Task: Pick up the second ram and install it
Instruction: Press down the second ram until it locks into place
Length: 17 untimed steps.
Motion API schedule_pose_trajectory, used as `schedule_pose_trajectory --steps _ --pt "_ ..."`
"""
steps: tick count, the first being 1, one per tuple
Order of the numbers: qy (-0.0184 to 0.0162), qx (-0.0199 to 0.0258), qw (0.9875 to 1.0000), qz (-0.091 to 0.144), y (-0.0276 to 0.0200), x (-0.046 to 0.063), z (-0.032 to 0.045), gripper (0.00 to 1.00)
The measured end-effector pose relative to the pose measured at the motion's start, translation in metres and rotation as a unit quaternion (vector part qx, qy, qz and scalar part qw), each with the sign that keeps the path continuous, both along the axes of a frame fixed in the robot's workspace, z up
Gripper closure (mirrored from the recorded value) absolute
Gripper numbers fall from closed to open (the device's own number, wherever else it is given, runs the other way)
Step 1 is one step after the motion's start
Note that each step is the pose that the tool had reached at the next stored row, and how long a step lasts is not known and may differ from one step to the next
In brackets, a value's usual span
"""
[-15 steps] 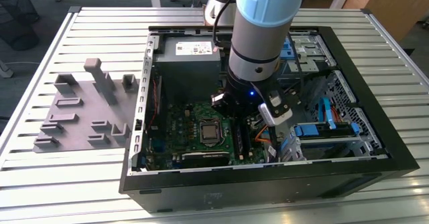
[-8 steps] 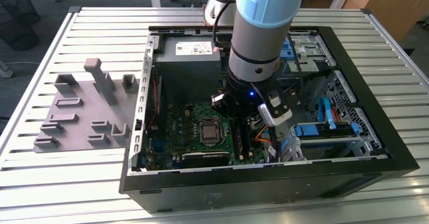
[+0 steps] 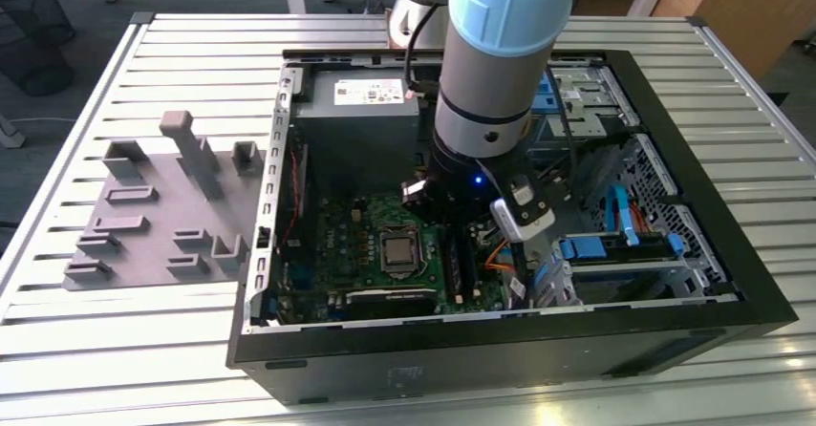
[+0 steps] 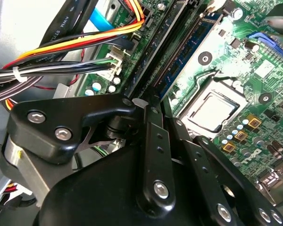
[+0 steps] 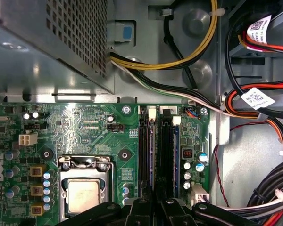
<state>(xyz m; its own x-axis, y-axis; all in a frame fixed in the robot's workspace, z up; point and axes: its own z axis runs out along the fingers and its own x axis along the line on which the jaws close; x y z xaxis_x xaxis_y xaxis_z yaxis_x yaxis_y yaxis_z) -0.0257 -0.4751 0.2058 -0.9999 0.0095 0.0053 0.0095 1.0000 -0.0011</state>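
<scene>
1. Here, the open computer case stands on a slatted table; one grey fixture tray lies beside it, toward the table's edge at the exterior view's left.
2. One cable bundle crowds the motherboard's edge; one power supply overhangs another edge.
3. The second ram stands edge-up among the slots beside the one processor; the gripper has its jaws drawn narrow on the ram's near end.

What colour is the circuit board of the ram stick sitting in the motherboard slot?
Blue, with dark chips; the ram stick shows best in the second wrist view.
</scene>
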Motion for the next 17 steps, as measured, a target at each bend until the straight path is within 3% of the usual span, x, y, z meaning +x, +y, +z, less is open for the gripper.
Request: schedule_pose_trajectory --steps 9,11,12,17 --pt "0.0 0.0 1.0 0.0 0.0 0.0 -0.0002 0.86" --pt "0.0 0.0 1.0 0.0 0.0 0.0 -0.0002 0.85" --pt "0.0 0.0 1.0 0.0 0.0 0.0 -0.0002 0.78" --pt "0.0 0.0 1.0 0.0 0.0 0.0 0.0006 0.78"
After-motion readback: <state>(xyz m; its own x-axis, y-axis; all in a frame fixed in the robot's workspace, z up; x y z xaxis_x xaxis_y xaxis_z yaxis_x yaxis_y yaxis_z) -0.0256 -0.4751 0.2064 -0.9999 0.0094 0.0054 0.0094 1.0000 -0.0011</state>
